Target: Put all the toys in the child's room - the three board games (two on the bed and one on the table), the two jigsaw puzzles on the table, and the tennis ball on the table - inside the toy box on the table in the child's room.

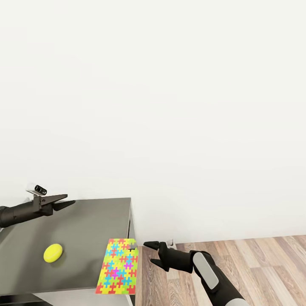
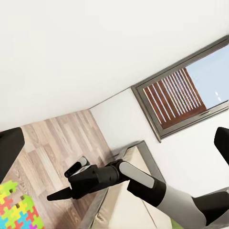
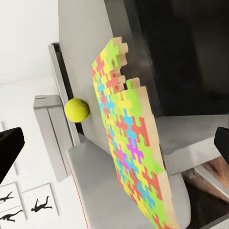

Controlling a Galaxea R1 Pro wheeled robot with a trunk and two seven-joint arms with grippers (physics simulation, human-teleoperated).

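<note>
Right gripper (image 1: pixel 149 250): fingers spread apart, nothing between them, tips pointing toward the near right corner of the dark grey table section (image 1: pixel 85 212), close to the jigsaw puzzle (image 1: pixel 118 267) but apart from it. Its black wrist and grey-paneled forearm run back toward the lower right of the head view, held low over the wood-plank floor (image 1: pixel 238 263) beside the table. In the left wrist view the same gripper (image 2: pixel 67 187) is seen from the side, fingers parted, with the puzzle's (image 2: pixel 14 210) corner nearby. Left gripper (image 1: pixel 63 202): fingers parted, empty, extended level above the table's far left part, arm reaching in from the left edge with a small camera mounted on top. The jigsaw puzzle lies flat on the table at its right front corner, its right edge overhanging the table's side. In the right wrist view the puzzle (image 3: pixel 129 138) shows a pale cardboard edge and notched corner. The tennis ball (image 1: pixel 53 253) rests on the table left of the puzzle, well apart from it. White wall (image 1: pixel 170 106) behind. The left wrist view shows a window (image 2: pixel 186 93) with slatted blind; the right wrist view shows black silhouette pictures (image 3: pixel 28 205) on the wall.
</note>
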